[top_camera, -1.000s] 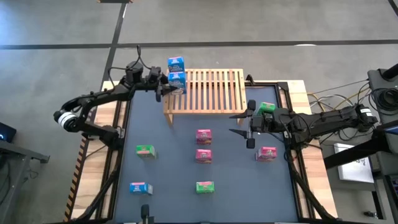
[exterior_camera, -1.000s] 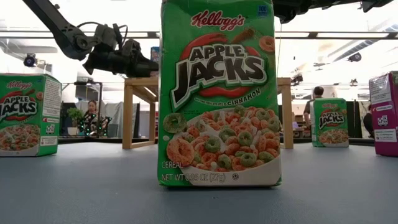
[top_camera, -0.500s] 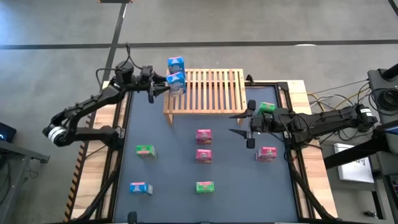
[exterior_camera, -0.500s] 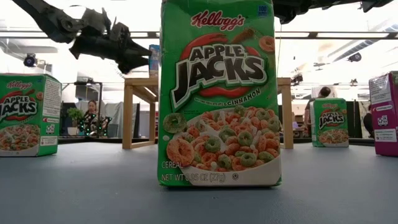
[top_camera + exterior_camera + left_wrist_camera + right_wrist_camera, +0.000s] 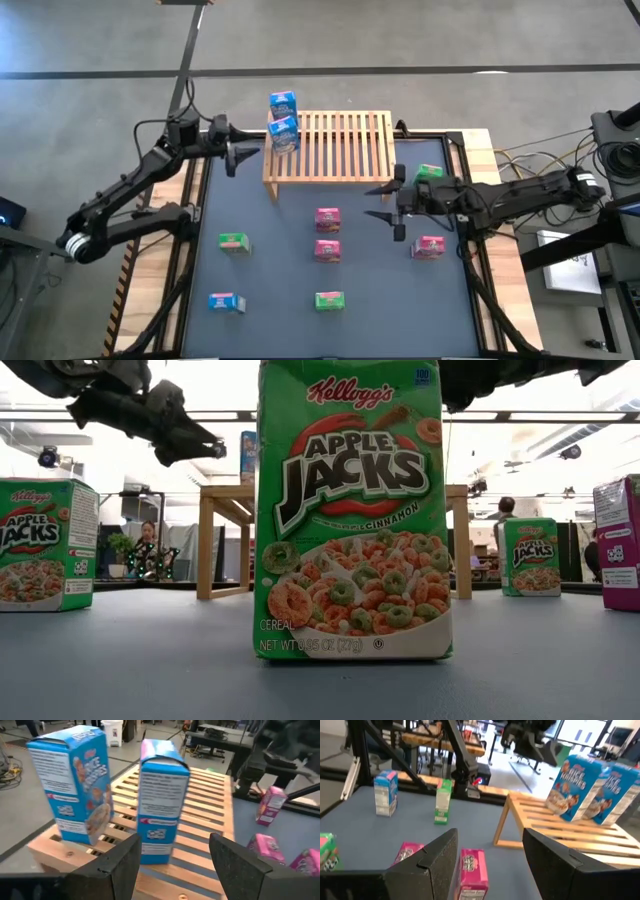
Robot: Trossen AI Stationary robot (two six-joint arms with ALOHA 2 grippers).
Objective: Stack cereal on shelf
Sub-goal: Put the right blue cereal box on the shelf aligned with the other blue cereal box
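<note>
Where the slatted wooden shelf (image 5: 335,146) stands at the far middle of the dark table (image 5: 280,260), two blue cereal boxes (image 5: 283,133) sit upright at its left end, one behind the other and just beside each other, as the left wrist view shows (image 5: 162,802).

Left gripper (image 5: 240,156): hovers just left of the shelf's left end, near the blue boxes but apart from them. Fingers spread, nothing between them.

Right gripper (image 5: 380,201): hangs over the table right of centre, near side of the shelf. Jaws apart, holding nothing. A green box (image 5: 429,173) stands just behind its wrist at the table's right edge.

Loose boxes on the table:
- two pink boxes (image 5: 327,218) in the middle, one nearer than the other, close together;
- a third pink box (image 5: 429,246) to the right;
- a green box on the left (image 5: 234,241);
- a green box near centre front (image 5: 329,299), which fills the low view (image 5: 352,510);
- a third blue box at near left (image 5: 225,302).

A person (image 5: 147,536) shows in the room beyond, small, in the low view.
</note>
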